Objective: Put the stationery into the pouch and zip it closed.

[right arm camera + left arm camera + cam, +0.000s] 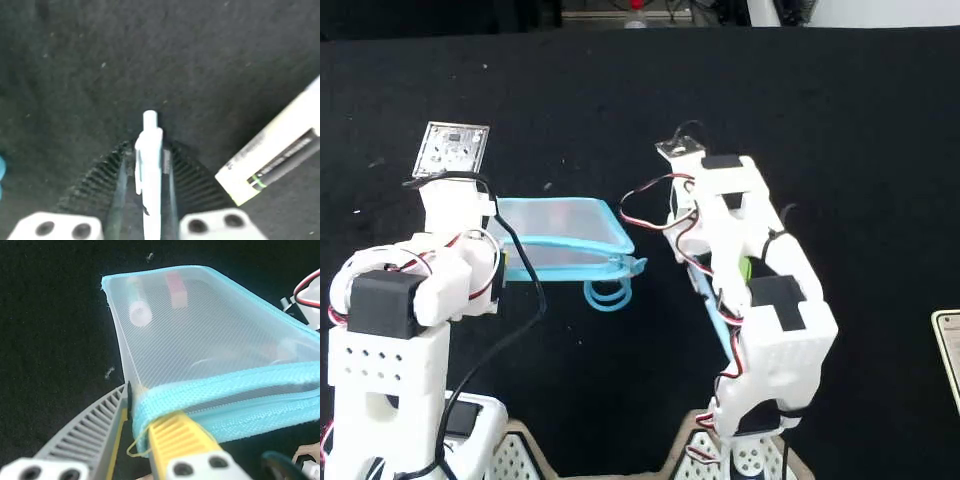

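Left gripper [138, 406]: clamped on the zip-end corner of the mesh pouch [200, 335]
Pouch: held up between the arms, with a pink eraser [176, 290] inside
Right gripper [148, 155]: closed on a light blue pen [149, 125]
Risk: the pen could snag the zip edge and shove the pouch, pulling its corner free

- No word, number or sign can be read in any view.
- White block [270, 162] lying on the bench [210, 55] in the right wrist view: it has a dark band with a green mark and faint grey lines of print, too blurred to read.
- Pale card [949, 348] at the bench's right edge in the high view: it has a framed face, and any print is too small to tell.
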Tool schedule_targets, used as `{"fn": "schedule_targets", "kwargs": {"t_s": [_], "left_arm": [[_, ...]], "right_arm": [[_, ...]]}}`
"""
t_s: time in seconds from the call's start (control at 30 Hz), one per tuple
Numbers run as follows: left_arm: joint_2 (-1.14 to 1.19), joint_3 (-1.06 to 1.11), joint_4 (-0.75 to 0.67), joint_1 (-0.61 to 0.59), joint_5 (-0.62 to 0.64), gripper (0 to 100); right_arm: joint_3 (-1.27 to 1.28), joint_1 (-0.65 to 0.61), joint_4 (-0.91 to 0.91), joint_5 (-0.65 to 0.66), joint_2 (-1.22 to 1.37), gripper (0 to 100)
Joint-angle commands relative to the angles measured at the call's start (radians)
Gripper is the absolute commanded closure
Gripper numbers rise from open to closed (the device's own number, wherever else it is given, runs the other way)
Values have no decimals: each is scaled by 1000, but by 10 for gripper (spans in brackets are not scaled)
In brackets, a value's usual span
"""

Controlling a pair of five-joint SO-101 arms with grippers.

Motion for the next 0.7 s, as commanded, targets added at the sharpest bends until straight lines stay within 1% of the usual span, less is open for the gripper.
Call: {"fn": "schedule_targets", "kwargs": {"t_s": [0.0,0.17,0.43,0.5,0.57,0.67], "left_arm": [[-17,-15,2,13,-11,970],[-17,-15,3,13,-11,970],[-17,-15,2,13,-11,970],[-17,-15,2,13,-11,970],[-17,-15,2,13,-11,970],[-17,-15,0,13,-11,970]], "right_arm": [[-31,-12,72,12,-114,988],[25,-18,158,12,-348,988],[87,-21,219,2,-871,988],[87,-49,221,-5,-1012,988],[87,-94,221,-44,-1152,988],[91,-215,215,-109,-1362,988]]}}
